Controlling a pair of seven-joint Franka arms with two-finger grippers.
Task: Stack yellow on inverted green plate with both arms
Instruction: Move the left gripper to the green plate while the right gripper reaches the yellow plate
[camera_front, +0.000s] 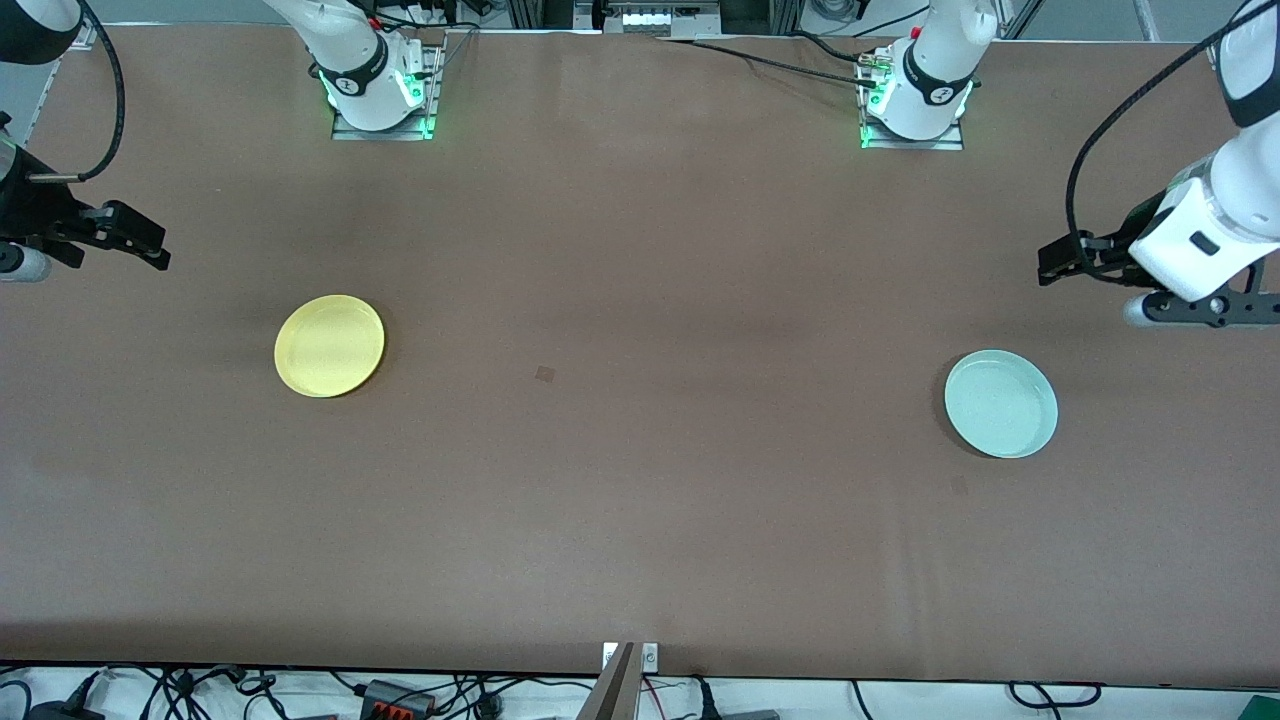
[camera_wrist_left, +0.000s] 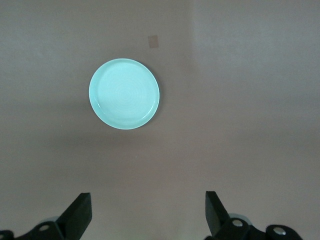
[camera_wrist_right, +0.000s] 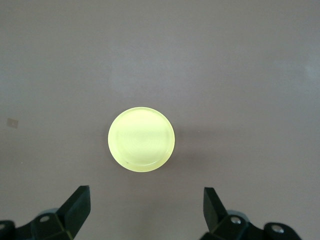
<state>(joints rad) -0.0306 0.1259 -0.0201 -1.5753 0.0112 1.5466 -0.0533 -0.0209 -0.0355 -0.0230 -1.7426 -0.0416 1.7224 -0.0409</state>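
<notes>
The yellow plate (camera_front: 329, 346) lies flat on the brown table toward the right arm's end; it also shows in the right wrist view (camera_wrist_right: 141, 139). The pale green plate (camera_front: 1001, 403) lies flat toward the left arm's end and shows in the left wrist view (camera_wrist_left: 124, 94). My right gripper (camera_front: 150, 245) hangs open and empty over the table's edge at its own end, apart from the yellow plate; its jaws show wide apart in its wrist view (camera_wrist_right: 146, 205). My left gripper (camera_front: 1052, 262) hangs open and empty over the table near the green plate, and its wrist view (camera_wrist_left: 148, 210) shows it.
A small square mark (camera_front: 545, 374) lies on the brown cloth between the two plates. The arm bases (camera_front: 380, 90) (camera_front: 915, 100) stand along the table's edge farthest from the front camera. Cables lie off the table's nearest edge (camera_front: 400, 695).
</notes>
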